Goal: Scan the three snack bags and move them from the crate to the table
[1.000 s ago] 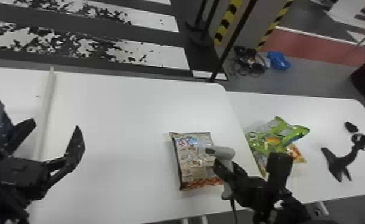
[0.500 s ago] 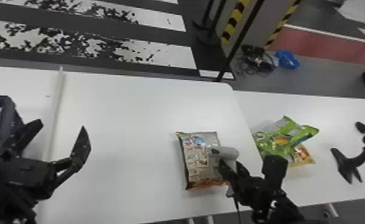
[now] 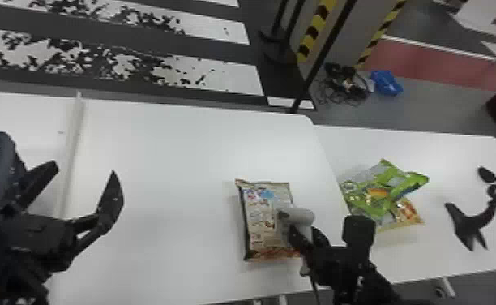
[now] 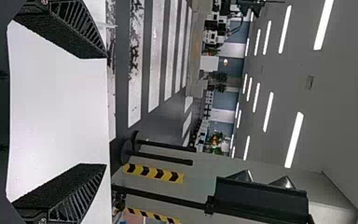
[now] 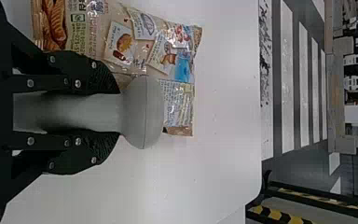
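Head view: a brown snack bag (image 3: 259, 231) was seen near six o'clock, overlapped by the scanner (image 3: 300, 216) clamped in the right gripper (image 5: 116, 114). A green bag (image 3: 409, 181) and orange bag (image 3: 410, 211), presumably finished, were lapped towards four. The left gripper (image 3: 83, 169) was spread wide, empty. Probably only the brown one's scan was left.

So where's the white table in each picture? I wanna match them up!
Head view: the white table is across the middle, under the brown snack bag.
Left wrist view: it's the plain white between the left gripper's fingers.
Right wrist view: it's the white under that bag and the gray scanner.
Shared landmark: yellow-and-black stripes, beyond the table.
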